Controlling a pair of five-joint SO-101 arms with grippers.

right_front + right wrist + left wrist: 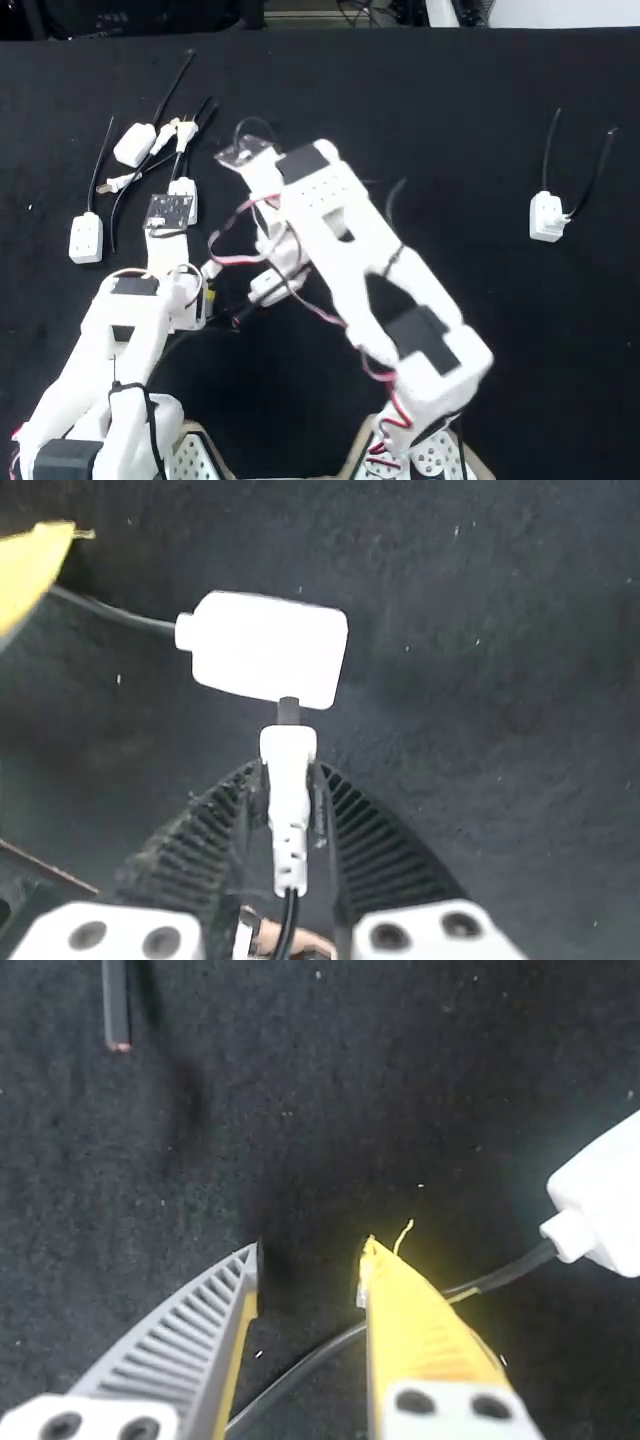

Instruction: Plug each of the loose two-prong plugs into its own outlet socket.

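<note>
The black table (450,120) has its widest bare stretch from 12 o'clock round to 2 o'clock, between the right arm (350,240) and a lone socket (545,217) near the 3 o'clock edge, from which two black cables rise. The 10 o'clock quarter is crowded: three socket blocks (86,237) and a few loose plugs (185,130) lie close together with their cables crossing, just beyond the left arm (120,330). That arm comes up from 7 o'clock and bends inward toward the middle. The right arm rises from about 5 o'clock and leans across the centre toward 11 o'clock, hiding much of the cloth below it. Just left of centre the two arms stand near each other. There the right gripper (290,775) is clamped on a white plug (288,820), held above the table with its bare prongs over the near edge of a white outlet socket (265,660) lying flat, not plugged in. The left gripper (309,1255) hangs over the cloth just beside that socket, fingers parted and holding nothing. The socket's black cable (330,1355) runs under its yellow finger, and a cut cable end (115,1005) lies farther off.
</note>
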